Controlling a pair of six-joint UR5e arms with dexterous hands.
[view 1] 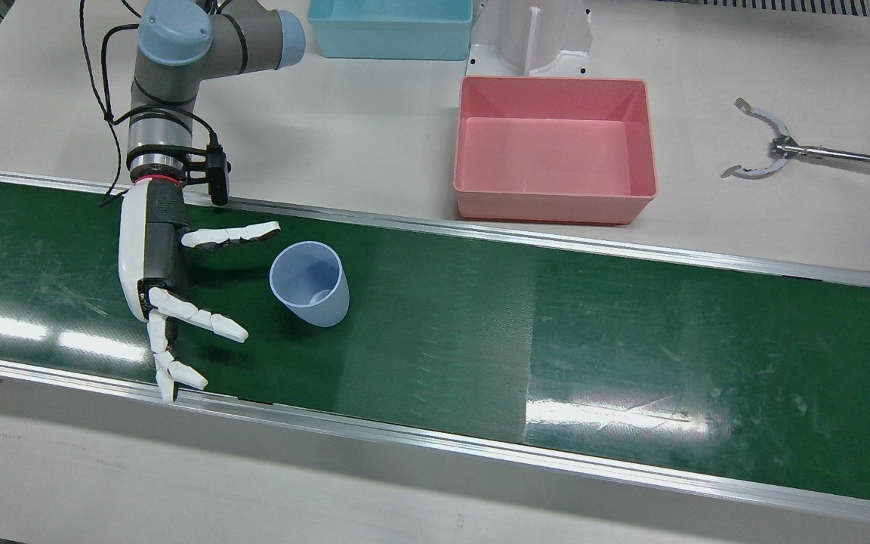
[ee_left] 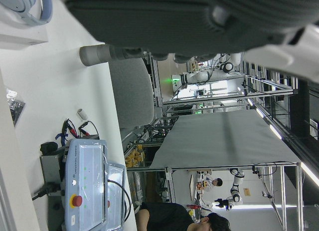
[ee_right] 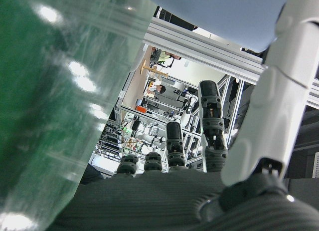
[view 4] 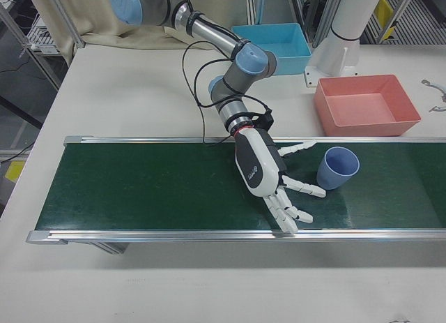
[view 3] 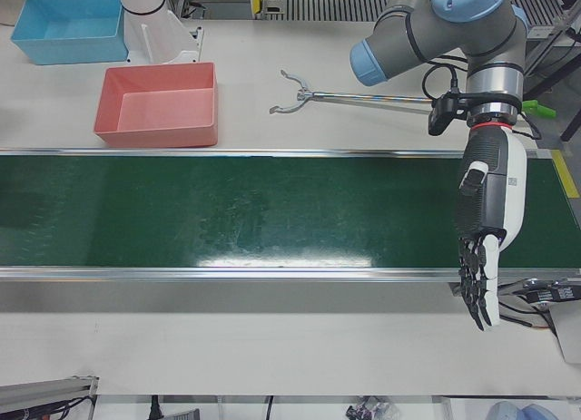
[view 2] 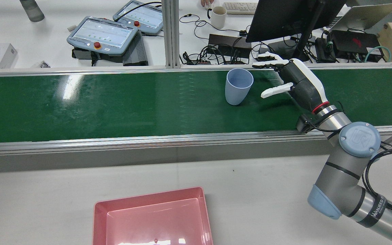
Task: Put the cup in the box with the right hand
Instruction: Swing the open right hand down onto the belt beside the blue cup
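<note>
A light blue cup (view 1: 310, 283) stands upright on the green conveyor belt (view 1: 480, 325); it also shows in the rear view (view 2: 238, 86) and the right-front view (view 4: 337, 167). My right hand (view 1: 163, 279) is open beside the cup, fingers spread, not touching it, as the rear view (view 2: 296, 83) and right-front view (view 4: 268, 173) also show. The pink box (view 1: 553, 147) sits empty on the table behind the belt. My left hand (view 3: 486, 229) is open, fingers extended, over the far end of the belt.
A blue bin (view 1: 391, 26) and a white pedestal (view 1: 532, 38) stand behind the pink box. A metal grabber tool (view 1: 790, 147) lies on the table to the side. Aluminium rails (view 1: 435, 438) edge the belt.
</note>
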